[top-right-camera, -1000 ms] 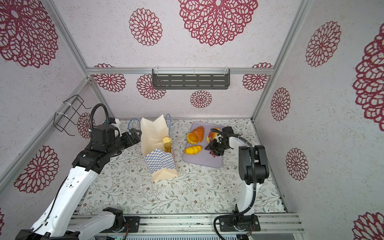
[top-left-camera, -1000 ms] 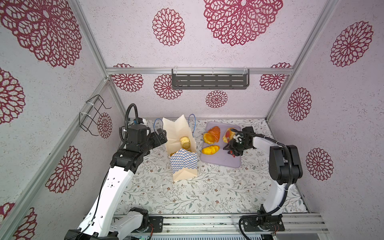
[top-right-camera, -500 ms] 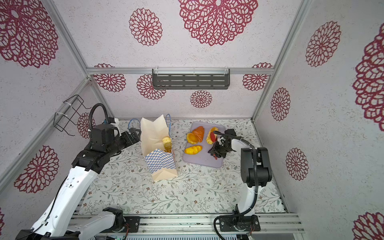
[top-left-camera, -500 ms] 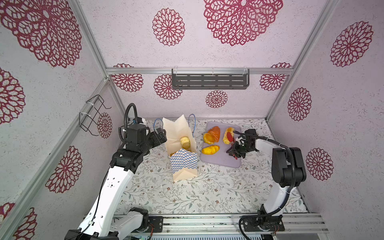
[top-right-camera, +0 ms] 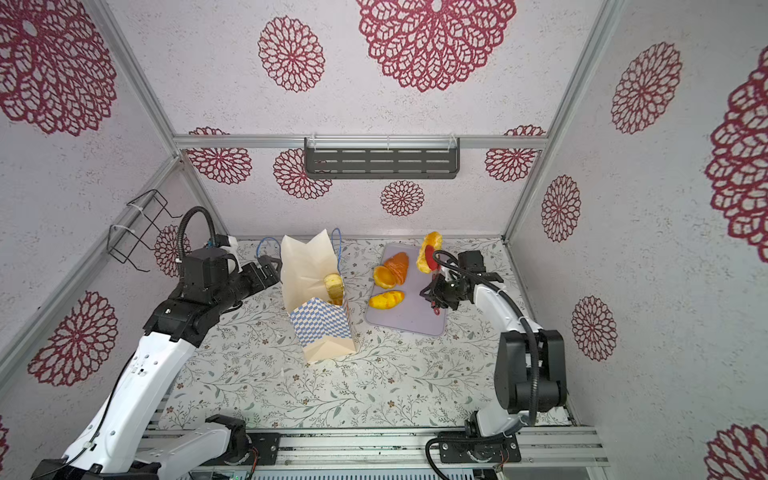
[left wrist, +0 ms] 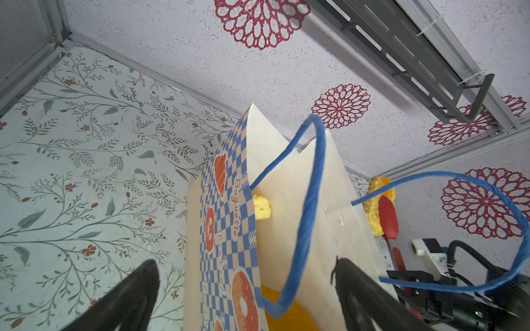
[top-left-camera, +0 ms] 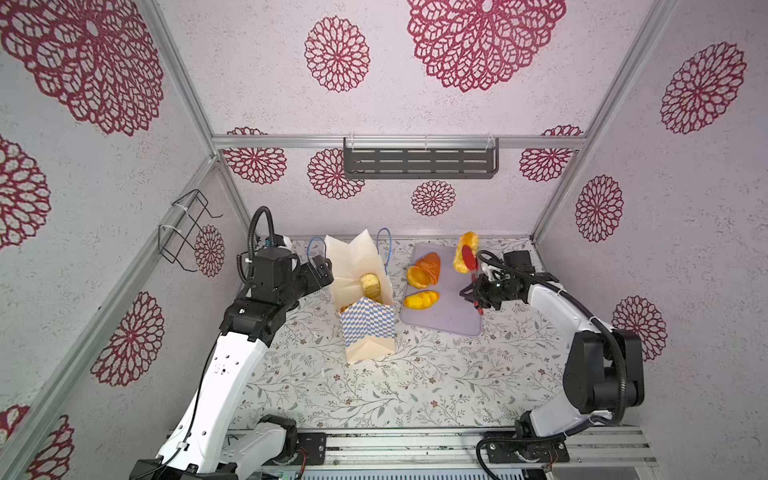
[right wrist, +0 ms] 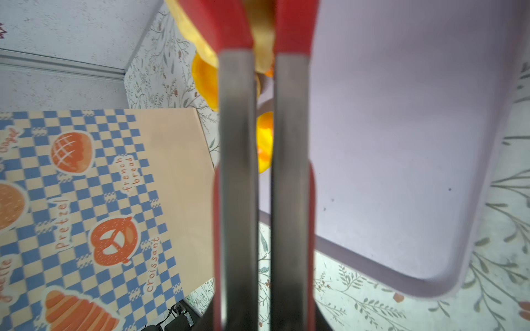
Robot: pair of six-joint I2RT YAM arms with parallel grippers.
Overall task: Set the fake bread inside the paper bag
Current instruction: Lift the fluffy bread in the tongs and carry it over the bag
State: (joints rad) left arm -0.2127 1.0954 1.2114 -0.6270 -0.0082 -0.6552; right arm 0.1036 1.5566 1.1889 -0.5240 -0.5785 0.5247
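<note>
Three pieces of fake bread [top-left-camera: 420, 300] lie on one lilac tray [top-left-camera: 449, 320], right of the single paper bag [top-left-camera: 368, 328]. A fourth piece [top-left-camera: 468, 240] hangs in red tongs [top-left-camera: 468, 257] above the tray's far edge, and a fifth piece [top-left-camera: 370, 284] stands inside the bag. The right pincer [top-left-camera: 473, 291] is clenched on the tongs; the left pincer [top-left-camera: 323, 269], released, sits at the bag's left rim.

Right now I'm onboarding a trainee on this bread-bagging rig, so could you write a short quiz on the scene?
1. True or false: the left claw is shut on a handle of the paper bag.
2. What does the right claw grip? A) red-tipped tongs B) a loaf directly C) nothing
3. How many fake bread pieces lie on the lilac tray?
Key: 1 false; 2 A; 3 three.
</note>
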